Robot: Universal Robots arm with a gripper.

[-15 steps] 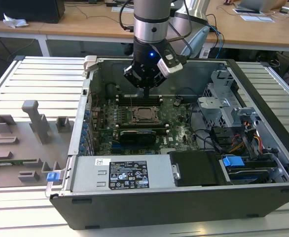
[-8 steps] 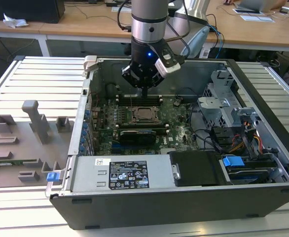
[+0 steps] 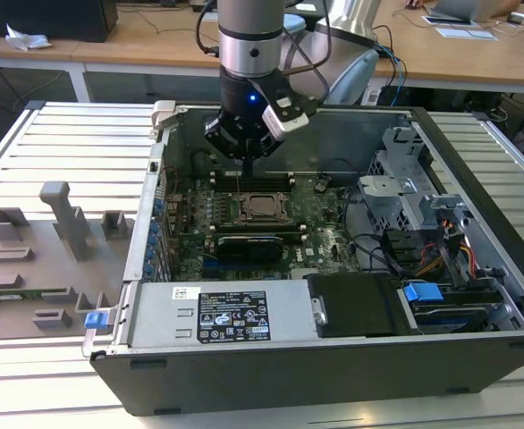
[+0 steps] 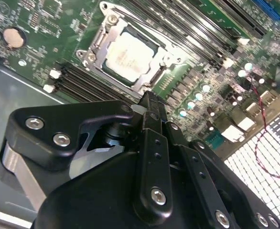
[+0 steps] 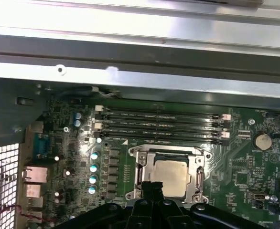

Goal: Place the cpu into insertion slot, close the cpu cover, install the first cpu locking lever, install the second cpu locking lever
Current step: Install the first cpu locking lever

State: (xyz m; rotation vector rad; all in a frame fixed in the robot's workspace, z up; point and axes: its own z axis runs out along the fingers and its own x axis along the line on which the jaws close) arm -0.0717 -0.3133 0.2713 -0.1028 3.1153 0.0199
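1. Your claw [image 3: 247, 170] hangs inside the open case [image 3: 333, 362], low over the board [image 3: 190, 237].
2. The case lies on the slatted tabletop [image 3: 65, 134].
3. The claw's fingers are pressed together at the tip, and nothing is held between them.
4. The cpu [image 5: 171, 174] sits in the slot [image 4: 96, 47], with its pale metal top facing up.
5. The cover [image 5: 198, 177] lies flat over the slot and frames the cpu's top through its cut-out.
6. In both wrist views the claw tip is just beside a corner of the cover. You cannot tell whether it touches the metal.
7. Long black memory slots [image 5: 161, 125] run along the board next to the slot. In the exterior view the claw tip is over the row on the far side of the cpu.
8. A grey tray [image 3: 29, 268] of holders rests on the tabletop, just beside the case on the exterior view's left and well apart from the claw.
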